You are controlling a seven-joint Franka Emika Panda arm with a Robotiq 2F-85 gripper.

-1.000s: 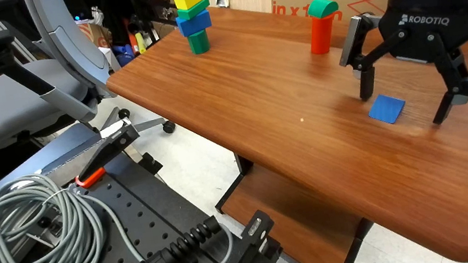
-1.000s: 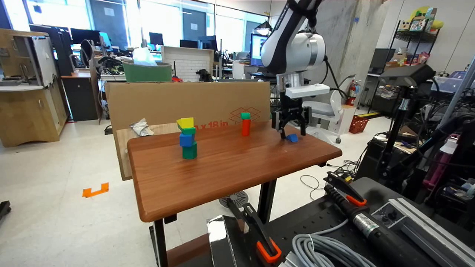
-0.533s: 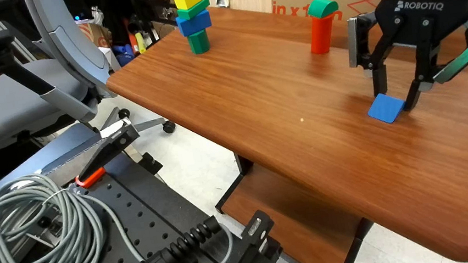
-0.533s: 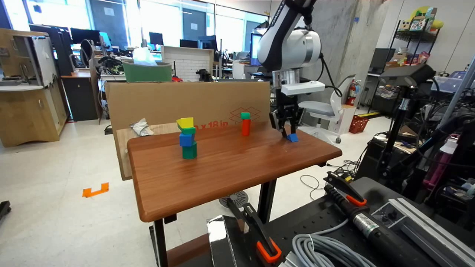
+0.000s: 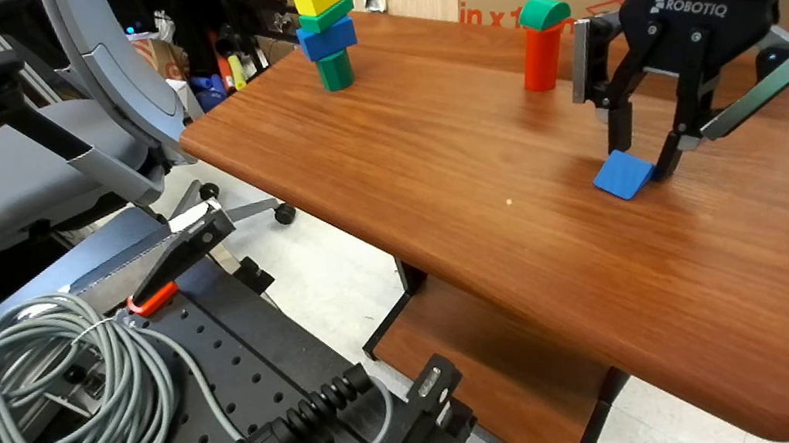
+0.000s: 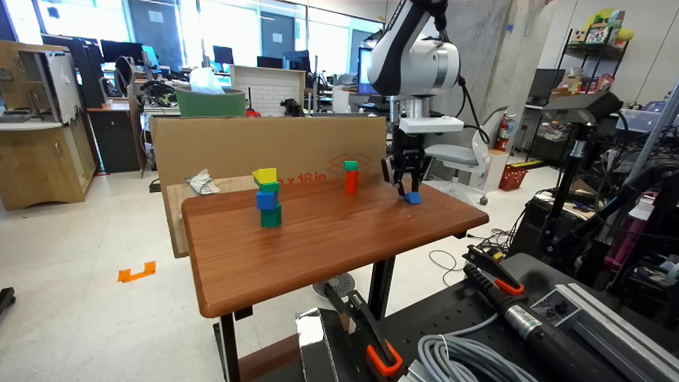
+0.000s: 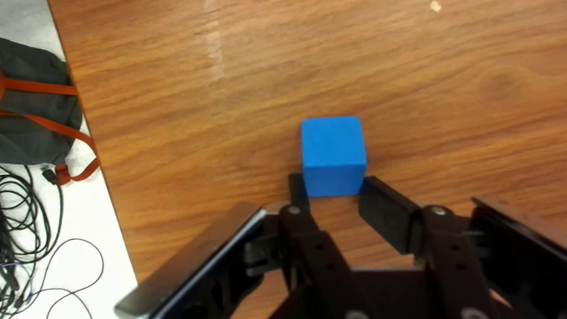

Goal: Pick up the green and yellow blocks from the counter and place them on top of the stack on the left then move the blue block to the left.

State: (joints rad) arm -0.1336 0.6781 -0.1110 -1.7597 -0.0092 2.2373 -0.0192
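Well to the left of the claw, in both exterior views, we see the stack on the worktop: a dark green base piece, a thick blue piece, the flat green block and, topmost, the yellow block, a wedge. Next along, closer to the claw but apart from it, we find an upright red post capped by a half-round green piece. Farthest right, the claw points down, its fingers pinching the blue block between them; in the wrist view, one finger presses each side and much of the block juts past them. We cannot tell whether its underside touches the worktop.
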